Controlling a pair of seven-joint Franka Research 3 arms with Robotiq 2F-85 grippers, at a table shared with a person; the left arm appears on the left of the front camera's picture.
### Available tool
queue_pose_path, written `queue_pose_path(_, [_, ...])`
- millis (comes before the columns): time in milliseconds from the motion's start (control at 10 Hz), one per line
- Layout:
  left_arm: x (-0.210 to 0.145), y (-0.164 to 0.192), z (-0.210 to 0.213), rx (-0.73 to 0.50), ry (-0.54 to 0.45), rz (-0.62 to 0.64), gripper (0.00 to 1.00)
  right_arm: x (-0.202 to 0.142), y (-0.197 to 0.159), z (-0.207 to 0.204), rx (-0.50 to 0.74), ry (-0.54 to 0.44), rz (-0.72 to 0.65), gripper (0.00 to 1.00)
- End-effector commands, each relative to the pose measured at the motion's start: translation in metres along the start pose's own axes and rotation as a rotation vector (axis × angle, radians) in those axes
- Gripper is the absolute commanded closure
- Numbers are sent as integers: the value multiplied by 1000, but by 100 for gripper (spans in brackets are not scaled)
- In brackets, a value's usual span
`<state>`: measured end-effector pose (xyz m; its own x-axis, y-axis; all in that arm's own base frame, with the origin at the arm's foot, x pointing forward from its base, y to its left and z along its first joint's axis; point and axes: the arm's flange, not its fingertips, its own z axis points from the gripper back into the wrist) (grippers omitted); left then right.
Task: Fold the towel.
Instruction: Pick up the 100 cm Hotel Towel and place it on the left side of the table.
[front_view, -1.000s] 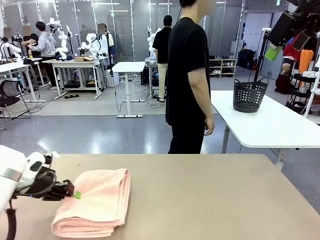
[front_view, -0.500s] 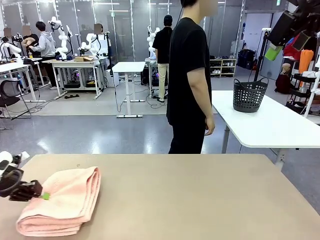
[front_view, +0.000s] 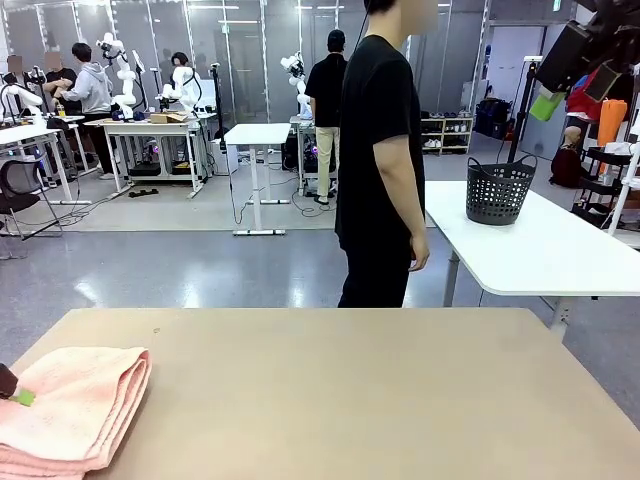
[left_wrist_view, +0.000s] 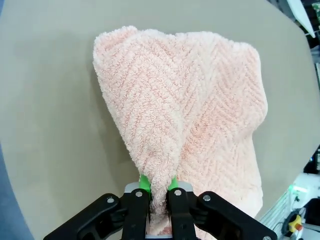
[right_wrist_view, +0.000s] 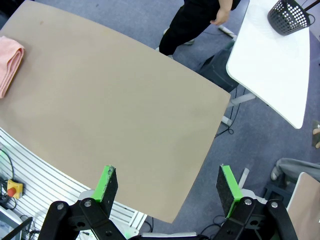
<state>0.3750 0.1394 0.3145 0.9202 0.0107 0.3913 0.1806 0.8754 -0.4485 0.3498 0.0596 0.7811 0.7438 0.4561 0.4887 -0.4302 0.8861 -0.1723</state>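
Note:
The salmon-pink towel (front_view: 70, 405) lies folded in layers at the near left corner of the tan table (front_view: 350, 390), running off the picture's left and bottom edges. My left gripper (front_view: 12, 392) shows as a dark tip with a green pad at the far left, shut on the towel's edge. In the left wrist view the towel (left_wrist_view: 190, 115) spreads away over the table, its near edge pinched between the green pads of my left gripper (left_wrist_view: 159, 186). My right gripper (right_wrist_view: 167, 187) hangs open high above the table, with the towel (right_wrist_view: 10, 62) far off at the left edge.
A person in black (front_view: 385, 160) stands at the far side of the table, arms down. Behind on the right, a white table (front_view: 540, 250) carries a dark perforated basket (front_view: 499, 190). The near table edge and a rail frame (right_wrist_view: 45, 190) show under my right gripper.
My left gripper has dragged the folded towel steadily leftward across the table, from left of centre to the left corner, and the arm has almost left the picture. The right gripper stays open.

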Motion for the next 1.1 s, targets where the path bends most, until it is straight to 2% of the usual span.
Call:
queue_pose_path(0, [-4, -13, 3, 31, -8, 9, 87, 0, -1, 1, -3, 1, 3, 0])
queue_pose_path(500, [-2, -16, 8, 73, -106, 20, 87, 0, -1, 1, -3, 1, 3, 0])
queue_pose_path(600, [-3, -18, 12, 74, -139, 21, 81, 0, -1, 1, -3, 1, 3, 0])
queue_pose_path(700, [-3, -22, 15, 77, -151, 2, 44, 0, -1, 1, -3, 1, 3, 0])
queue_pose_path(800, [-3, -27, 20, 86, -154, -14, 39, 0, -1, 1, -3, 1, 3, 0])
queue_pose_path(900, [-2, -29, 24, 107, -148, -24, 3, 0, -1, 1, -3, 1, 3, 0])
queue_pose_path(1000, [0, -32, 28, 137, -129, -39, 0, 0, -1, 1, -3, 1, 3, 0])
